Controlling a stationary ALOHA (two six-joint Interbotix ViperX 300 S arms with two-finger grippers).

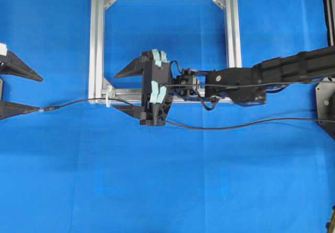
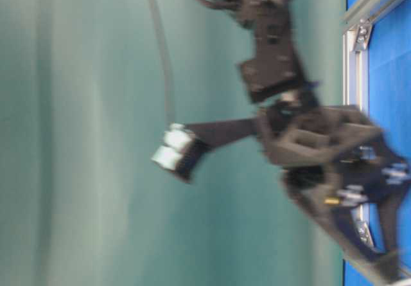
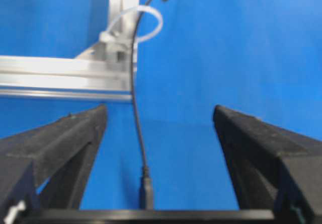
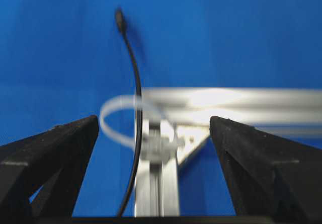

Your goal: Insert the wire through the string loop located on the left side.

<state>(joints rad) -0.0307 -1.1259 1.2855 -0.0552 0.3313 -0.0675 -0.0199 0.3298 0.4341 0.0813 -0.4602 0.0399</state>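
Observation:
The wire [image 1: 230,125] is a thin black cable that runs in from the right, passes under my right gripper [image 1: 114,91] and goes through the white string loop [image 1: 108,98] at the frame's lower left corner. Its plug [image 1: 47,109] lies on the blue cloth just past the loop. In the left wrist view the plug [image 3: 146,189] rests between the wide-apart fingers of my open left gripper [image 3: 160,113], touched by neither. The right gripper [image 4: 153,121] is open too, straddling the loop [image 4: 118,121] and the wire [image 4: 137,133].
The square silver aluminium frame [image 1: 97,44] lies flat on the blue cloth, with corner brackets inside it. My right arm [image 1: 282,70] reaches across the frame's lower bar from the right. Black equipment [image 1: 327,107] stands at the right edge.

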